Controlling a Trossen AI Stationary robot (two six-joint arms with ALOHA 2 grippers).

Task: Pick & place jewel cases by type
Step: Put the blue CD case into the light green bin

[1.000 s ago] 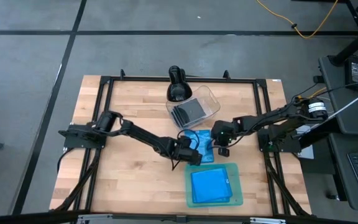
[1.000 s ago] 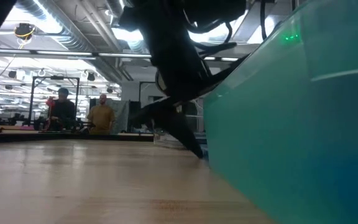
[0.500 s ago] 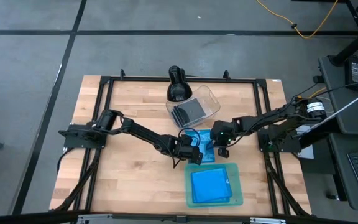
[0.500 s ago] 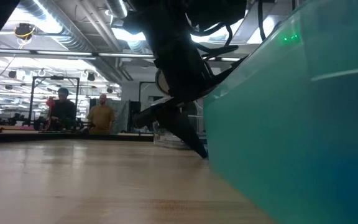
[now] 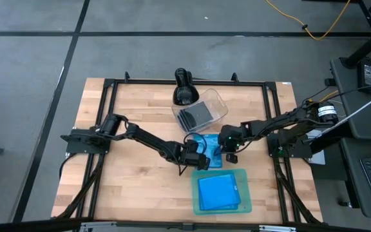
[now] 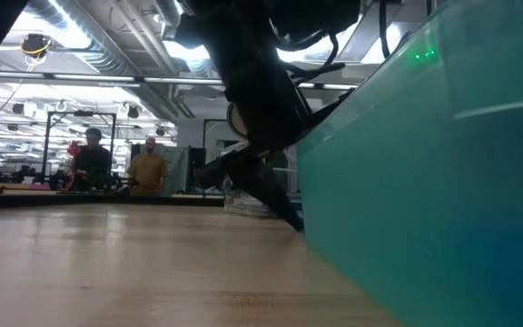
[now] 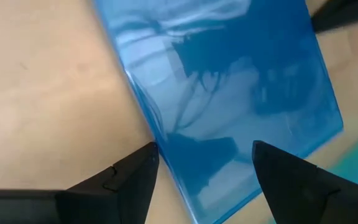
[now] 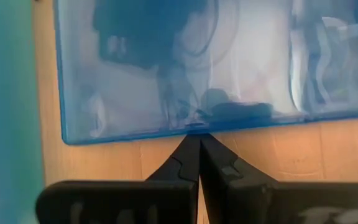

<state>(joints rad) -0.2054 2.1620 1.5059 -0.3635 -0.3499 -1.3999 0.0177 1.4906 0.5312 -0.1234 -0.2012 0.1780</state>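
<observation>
Blue jewel case (image 5: 212,151) is lying flat on the worktop (image 5: 134,103), just beside the teal tray's (image 5: 243,205) far edge, between the tray and the clear tub (image 5: 219,103). Left gripper (image 5: 200,160) is sitting low at the case's edge w/ fingers (image 7: 126,180) spread apart, straddling that edge in the left wrist view, not clamped on it. Right gripper (image 5: 228,153) is sitting at the case's opposite side, fingers (image 8: 199,163) pressed together, tips touching the case's rim. Two more blue cases (image 5: 219,192) are lying stacked inside the tray. Black-and-clear disc cases (image 5: 193,116) are sitting in the tub, count hard to tell. In the low view, tray wall (image 6: 443,182) is filling the near side; two people (image 6: 121,165) are standing far behind the worktop.
</observation>
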